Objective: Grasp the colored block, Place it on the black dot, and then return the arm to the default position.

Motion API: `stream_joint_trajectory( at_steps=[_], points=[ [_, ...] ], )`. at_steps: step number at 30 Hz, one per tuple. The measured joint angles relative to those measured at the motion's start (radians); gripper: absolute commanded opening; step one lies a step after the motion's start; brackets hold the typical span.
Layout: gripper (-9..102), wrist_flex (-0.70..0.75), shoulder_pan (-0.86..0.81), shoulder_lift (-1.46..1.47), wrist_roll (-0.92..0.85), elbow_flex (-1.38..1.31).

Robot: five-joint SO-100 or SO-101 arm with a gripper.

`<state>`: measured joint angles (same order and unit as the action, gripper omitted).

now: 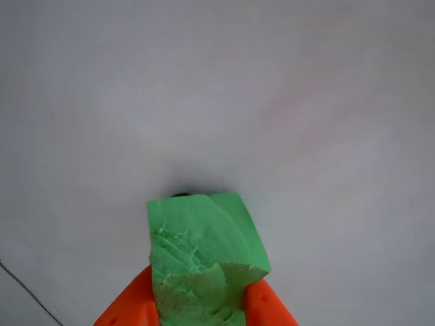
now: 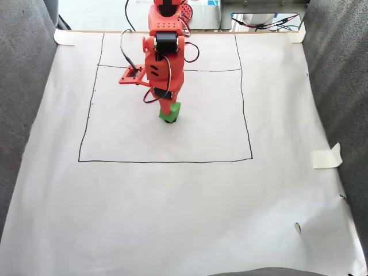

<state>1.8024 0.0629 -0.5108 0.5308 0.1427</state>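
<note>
Gripper [image 1: 198, 309] clamps block [image 1: 200, 251] w/ both orange jaws, held low over dot [image 1: 181, 195] peeking at its far edge, prob. lining up placement on desk [image 2: 172, 201].

In the other view, the green cube [image 1: 200, 255] is covering nearly all of the black dot [image 1: 181, 195], and the bottom frame edge is cutting off the orange gripper [image 1: 200, 309].
</note>
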Motion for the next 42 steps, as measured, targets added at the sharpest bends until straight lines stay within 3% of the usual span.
stream_joint_trajectory(
  at_steps=[14, 18, 24, 30, 35, 38, 42],
  points=[
    [1, 0.012, -0.002, 0.014, -0.025, -0.002],
    [13, 0.014, -0.002, 0.014, -0.031, -0.002],
    [17, 0.023, 0.0, 0.014, -0.048, -0.002],
    [29, 0.031, 0.0, 0.015, -0.061, -0.002],
    [41, 0.037, 0.0, 0.015, -0.064, -0.002],
    [55, 0.044, 0.0, 0.015, -0.069, -0.002],
    [56, 0.054, 0.006, -0.034, -0.083, 0.0]
  ],
)
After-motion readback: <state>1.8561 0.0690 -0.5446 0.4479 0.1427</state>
